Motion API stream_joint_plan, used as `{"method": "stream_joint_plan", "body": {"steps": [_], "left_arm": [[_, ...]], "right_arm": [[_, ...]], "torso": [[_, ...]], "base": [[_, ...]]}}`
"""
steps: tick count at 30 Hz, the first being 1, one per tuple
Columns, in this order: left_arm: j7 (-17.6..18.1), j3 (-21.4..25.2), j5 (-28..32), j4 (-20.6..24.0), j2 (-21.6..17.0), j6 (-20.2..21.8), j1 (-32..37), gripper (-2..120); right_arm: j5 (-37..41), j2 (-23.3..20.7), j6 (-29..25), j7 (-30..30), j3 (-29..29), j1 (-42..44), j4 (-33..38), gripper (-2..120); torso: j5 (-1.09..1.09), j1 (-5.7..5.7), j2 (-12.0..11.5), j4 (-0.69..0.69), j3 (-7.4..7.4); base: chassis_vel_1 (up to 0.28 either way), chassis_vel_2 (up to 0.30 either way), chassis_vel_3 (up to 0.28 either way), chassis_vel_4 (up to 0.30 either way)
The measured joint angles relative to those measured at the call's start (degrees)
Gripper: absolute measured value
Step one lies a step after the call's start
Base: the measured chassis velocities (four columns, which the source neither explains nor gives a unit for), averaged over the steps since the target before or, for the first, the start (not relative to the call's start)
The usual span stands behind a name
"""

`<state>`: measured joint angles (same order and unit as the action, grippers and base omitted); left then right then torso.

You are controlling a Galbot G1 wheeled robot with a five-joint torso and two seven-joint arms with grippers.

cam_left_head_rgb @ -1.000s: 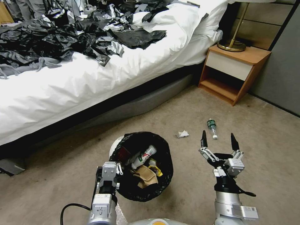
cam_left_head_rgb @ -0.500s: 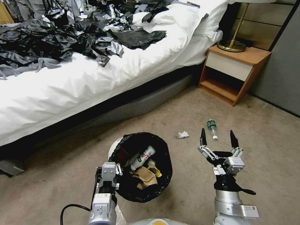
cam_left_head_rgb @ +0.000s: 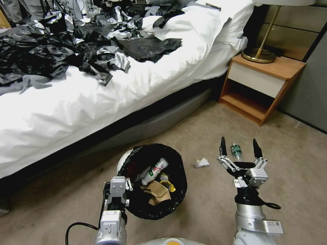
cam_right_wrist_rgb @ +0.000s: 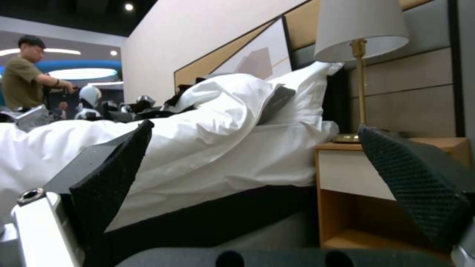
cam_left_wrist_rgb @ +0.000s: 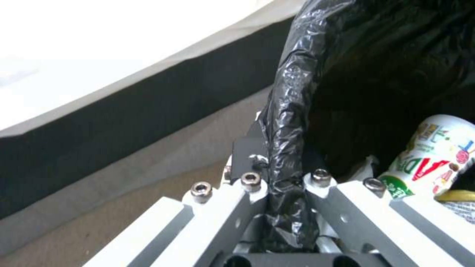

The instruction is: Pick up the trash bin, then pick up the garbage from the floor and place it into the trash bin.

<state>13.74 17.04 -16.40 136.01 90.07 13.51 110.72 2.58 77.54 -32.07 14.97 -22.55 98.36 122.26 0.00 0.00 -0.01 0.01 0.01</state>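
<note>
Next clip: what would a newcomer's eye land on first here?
Probably the trash bin, half full of litter, with the left gripper shut on its black-lined rim. Beside it the right gripper is held open above the carpet, a small green bottle showing between its fingertips and a crumpled tissue just to its left. Behind, black plastic sheets cover the white bed.

Left gripper (cam_left_head_rgb: 126, 185) fingers clamped together, right gripper (cam_left_head_rgb: 239, 148) fingers spread wide
</note>
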Motion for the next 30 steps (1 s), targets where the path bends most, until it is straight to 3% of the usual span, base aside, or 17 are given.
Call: {"method": "stream_joint_plan", "body": {"steps": [7, 18, 24, 27, 28, 30], "left_arm": [[0.0, -0.1, -0.1, 0.1, 0.1, 0.0, 0.0, 0], [-0.1, -0.3, -0.3, 0.1, 0.2, 0.0, 0.1, 0], [-0.1, -0.4, -0.5, 0.1, 0.2, -0.1, 0.1, 0], [-0.2, -0.8, -0.8, 0.1, 0.2, -0.2, 0.3, 0], [-0.2, -0.8, -0.8, 0.1, 0.2, -0.2, 0.3, 0], [-0.3, -0.8, -1.0, 0.1, 0.2, -0.2, 0.4, 0]], "right_arm": [[-0.4, 0.0, -0.9, -0.3, -0.5, -0.3, -0.3, 100], [-1.8, -0.3, -0.7, -0.5, -2.3, -1.2, -0.6, 100], [-1.7, -1.3, 6.0, -2.8, -6.5, -5.0, -2.8, 100], [-1.2, -2.8, 12.7, -5.4, -9.5, -10.1, -8.7, 100], [-1.2, -2.8, 12.7, -5.4, -9.5, -10.1, -8.7, 100], [-0.1, -3.8, 16.6, -6.0, -10.1, -15.2, -15.1, 100]], "torso": [[0.01, 0.01, 0.0, 0.00, 0.01], [0.00, 0.00, 0.0, -0.01, -0.01], [0.01, 0.00, 0.0, -0.01, -0.01], [0.01, 0.00, 0.0, -0.01, -0.01], [0.01, 0.00, 0.0, -0.01, -0.01], [0.02, 0.00, 0.0, -0.01, -0.01]], "base": [[-0.146, 0.143, 0.154, -0.133], [0.007, -0.004, -0.013, 0.003], [0.000, 0.000, 0.000, 0.000], [0.000, 0.000, 0.000, 0.000], [0.000, 0.000, 0.000, 0.000], [0.000, 0.000, 0.000, 0.000]]}}
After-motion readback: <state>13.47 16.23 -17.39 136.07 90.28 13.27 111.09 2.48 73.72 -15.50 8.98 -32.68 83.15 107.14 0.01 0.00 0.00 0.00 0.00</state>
